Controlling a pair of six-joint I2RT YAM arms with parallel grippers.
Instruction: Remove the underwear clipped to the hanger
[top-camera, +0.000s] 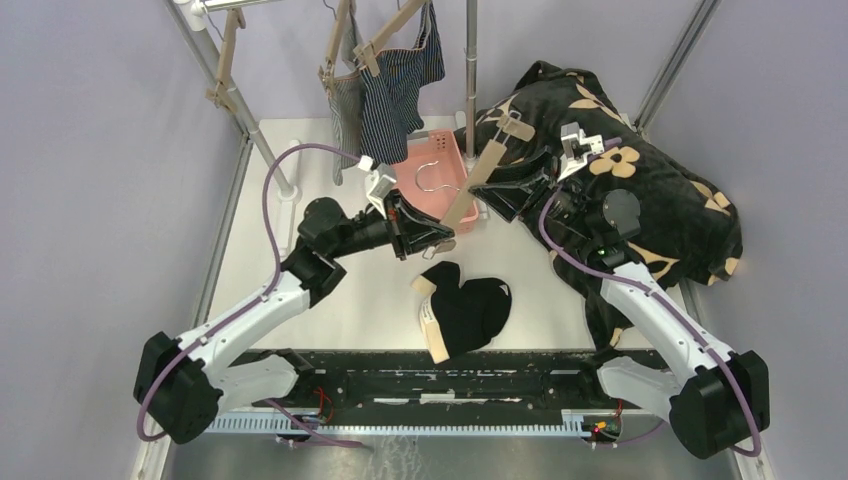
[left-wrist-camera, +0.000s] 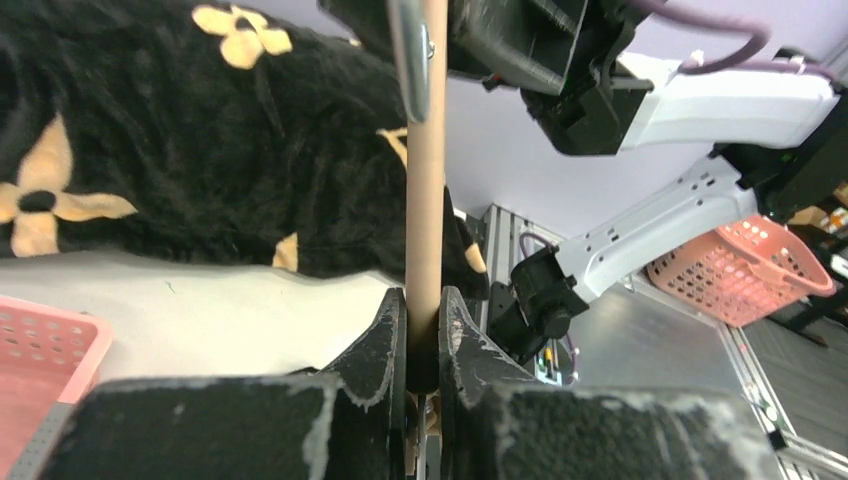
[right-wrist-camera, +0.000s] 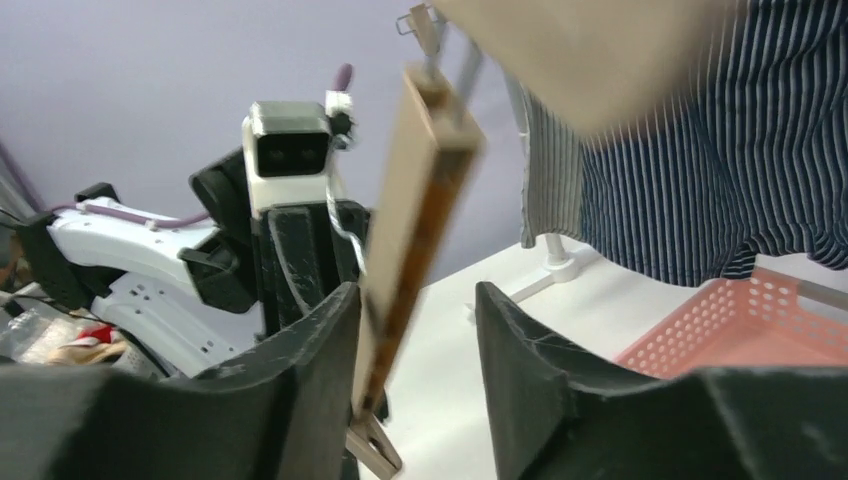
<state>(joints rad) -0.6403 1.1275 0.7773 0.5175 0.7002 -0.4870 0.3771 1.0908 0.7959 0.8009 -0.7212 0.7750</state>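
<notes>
Worktop (top-camera: 330, 300) first, with the blanket (top-camera: 650, 200) heaped on its right. Over at the back, the navy pair (top-camera: 400, 100) and grey pair (top-camera: 345, 110) hang clipped; the black underwear (top-camera: 470, 312) lies flat near the front. Above the basket (top-camera: 430, 165), a wooden hanger (top-camera: 487, 165): left hand (left-wrist-camera: 423, 320) clamped on its bar, right hand (right-wrist-camera: 415, 310) fingers apart around it.

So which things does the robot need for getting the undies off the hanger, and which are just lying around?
For the job:
- wooden hanger, pinched in the left gripper
- right gripper, open around it
- black underwear, off already, on the table
- navy striped underwear, hanging up
- grey striped underwear, hanging up

Just lying about:
- flowery black blanket
- pink basket
</notes>
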